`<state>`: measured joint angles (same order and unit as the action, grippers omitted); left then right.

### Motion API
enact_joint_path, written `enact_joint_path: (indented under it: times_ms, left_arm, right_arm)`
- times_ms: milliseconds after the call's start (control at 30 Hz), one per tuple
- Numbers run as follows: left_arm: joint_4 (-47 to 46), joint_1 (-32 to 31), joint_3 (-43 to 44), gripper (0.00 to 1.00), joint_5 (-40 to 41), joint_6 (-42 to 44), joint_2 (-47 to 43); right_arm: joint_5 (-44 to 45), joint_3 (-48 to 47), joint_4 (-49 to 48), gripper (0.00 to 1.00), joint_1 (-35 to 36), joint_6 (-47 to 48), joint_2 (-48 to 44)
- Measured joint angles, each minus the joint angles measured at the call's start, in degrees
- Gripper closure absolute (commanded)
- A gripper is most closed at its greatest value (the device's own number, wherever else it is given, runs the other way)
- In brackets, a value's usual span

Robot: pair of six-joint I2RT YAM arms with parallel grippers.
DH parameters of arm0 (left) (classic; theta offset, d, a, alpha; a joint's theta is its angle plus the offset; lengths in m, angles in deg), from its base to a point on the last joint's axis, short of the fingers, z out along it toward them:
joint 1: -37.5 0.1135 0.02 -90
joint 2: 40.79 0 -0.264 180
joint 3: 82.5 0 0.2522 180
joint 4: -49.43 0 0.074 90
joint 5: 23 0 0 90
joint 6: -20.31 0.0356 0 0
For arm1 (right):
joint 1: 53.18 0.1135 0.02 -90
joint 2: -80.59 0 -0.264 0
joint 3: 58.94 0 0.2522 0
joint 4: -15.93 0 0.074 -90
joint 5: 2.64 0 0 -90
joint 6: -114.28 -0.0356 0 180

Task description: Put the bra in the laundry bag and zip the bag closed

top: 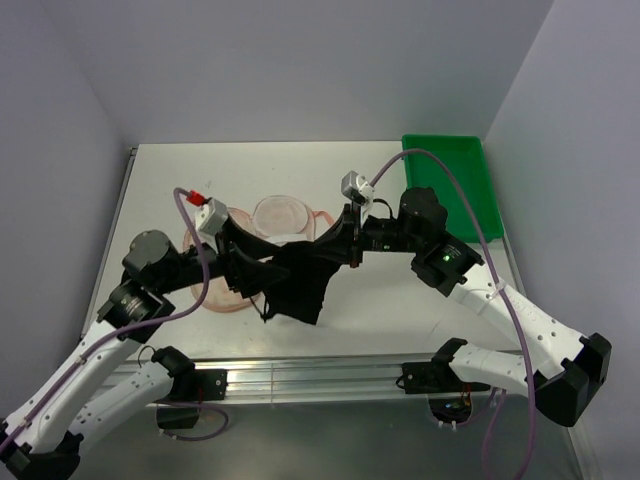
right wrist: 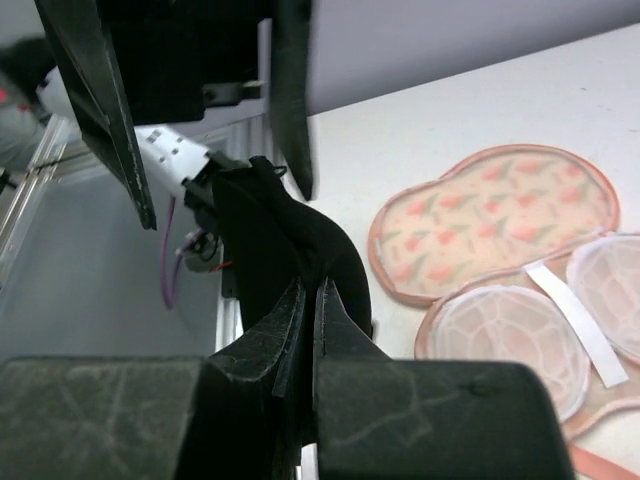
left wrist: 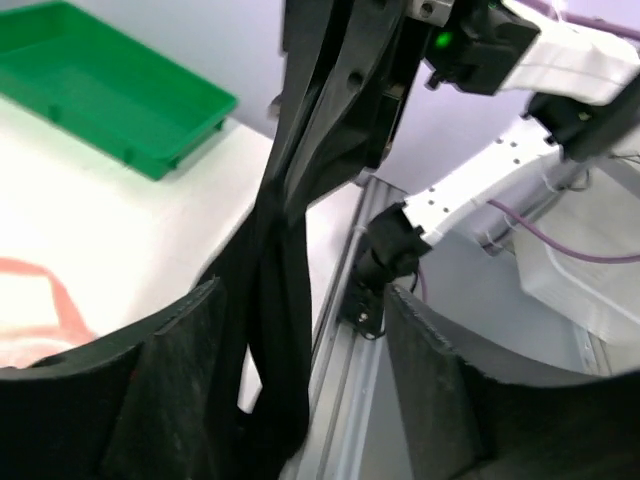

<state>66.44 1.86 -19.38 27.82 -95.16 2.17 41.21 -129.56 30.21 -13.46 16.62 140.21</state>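
Note:
The black bra (top: 298, 285) hangs in the air between my two grippers, above the table's near half. My right gripper (top: 345, 238) is shut on one end of it; in the right wrist view the fingertips (right wrist: 312, 288) pinch the dark fabric (right wrist: 265, 215). My left gripper (top: 230, 240) stands open, jaws wide apart. In the left wrist view a twisted strap of the bra (left wrist: 280, 250) hangs down beside the left finger (left wrist: 180, 380). The peach-pink laundry bag (top: 280, 212) lies opened flat on the table behind the bra, its printed lobe (right wrist: 490, 215) and mesh lobes showing.
A green plastic tray (top: 452, 185) sits at the table's back right, also in the left wrist view (left wrist: 110, 90). An aluminium rail (top: 310, 378) runs along the near table edge. White walls close in on three sides.

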Motion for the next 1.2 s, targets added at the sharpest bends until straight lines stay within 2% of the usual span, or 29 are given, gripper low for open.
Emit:
enact_joint_path:
  times_ms: [67, 133, 333, 367, 400, 433, 500, 733, 767, 800, 867, 1000, 1200]
  left_arm:
    - [0.72, -0.02, -2.75, 0.42, 3.34, -1.18, -3.45]
    - [0.96, -0.02, -5.46, 0.46, 5.95, -2.51, -6.27]
    - [1.01, -0.02, -12.57, 0.52, 13.62, -6.69, -10.91]
    - [1.4, -0.02, -12.83, 0.5, 14.88, -7.04, -10.88]
    - [1.9, -0.02, -12.85, 0.41, 16.55, -7.41, -10.75]
    - [2.21, -0.02, -12.85, 0.3, 18.53, -7.78, -10.51]
    - [3.08, -0.02, -12.85, 0.01, 22.58, -8.5, -10.47]
    - [5.22, -0.02, -14.03, 0.01, 33.44, -12.74, -12.66]
    - [5.2, -0.02, -14.25, 0.02, 34.38, -13.38, -13.05]
    - [5.18, -0.02, -14.71, 0.09, 35.21, -14.27, -13.4]
    - [4.83, -0.02, -15.78, 0.16, 35.85, -15.93, -13.9]
    - [1.66, -0.02, -20.37, 0.28, 34.03, -19.91, -13.79]
    - [-5.42, -0.02, -25.73, 0.35, 29.68, -25.33, -11.41]
  right_arm:
    - [1.97, 0.0, -0.13, 1.0, -0.02, -0.74, 0.0]
    - [3.72, 0.0, -0.24, 1.0, -0.13, -1.66, 0.0]
    - [7.34, 0.02, -0.63, 1.0, -0.68, -3.72, 0.09]
    - [8.2, 0.13, -0.96, 1.0, -0.68, -4.11, 0.09]
    - [9.11, 0.28, -1.33, 1.0, -0.68, -4.57, 0.09]
    - [10.25, 0.68, -2.1, 1.0, -0.7, -5.09, 0.04]
    - [12.7, 2.23, -3.91, 1.0, -0.72, -6.19, -0.5]
    - [18.91, 9.4, -8.5, 1.0, -0.76, -10.21, -3.63]
    - [19.67, 9.75, -8.79, 1.0, -0.76, -10.62, -3.91]
    - [20.44, 10.12, -9.53, 1.0, -0.76, -11.02, -4.2]
    - [21.84, 11.08, -10.95, 1.0, -0.76, -11.76, -4.96]
    - [23.37, 12.35, -13.33, 1.0, -0.76, -13.11, -5.81]
    - [24.09, 12.44, -15.52, 1.0, -0.76, -14.51, -5.75]
